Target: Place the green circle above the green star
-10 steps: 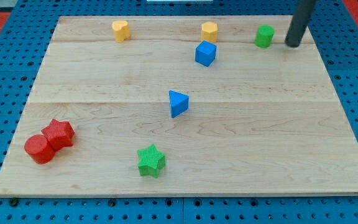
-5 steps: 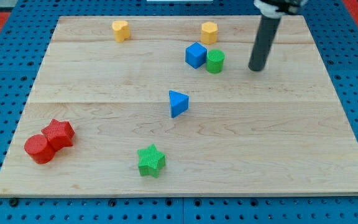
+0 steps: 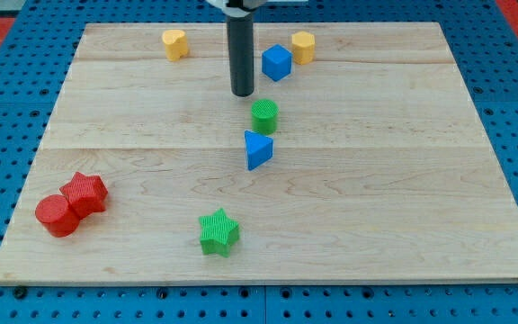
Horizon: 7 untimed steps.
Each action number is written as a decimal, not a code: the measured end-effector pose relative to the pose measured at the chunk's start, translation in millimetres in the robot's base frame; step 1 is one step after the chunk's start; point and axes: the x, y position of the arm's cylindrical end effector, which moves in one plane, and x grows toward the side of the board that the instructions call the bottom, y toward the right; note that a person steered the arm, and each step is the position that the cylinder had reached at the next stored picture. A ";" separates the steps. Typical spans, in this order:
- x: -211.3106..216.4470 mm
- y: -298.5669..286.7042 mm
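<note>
**Green circle sits above the triangle, tip poised behind it**

The green circle (image 3: 264,116) stands near the board's middle, just above the blue triangle (image 3: 257,149), which lies between it and the green star (image 3: 218,232) toward the view's bottom. My tip (image 3: 242,93) rests just up and left of the circle, apparently not touching, likely placed to drive it downward. There is no hand or jaw, only a rod. The blue cube (image 3: 276,62) and yellow blocks (image 3: 303,46) lie clear above
</note>
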 end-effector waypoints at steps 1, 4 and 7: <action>49.8 24.1; 73.6 52.7; 157.9 40.6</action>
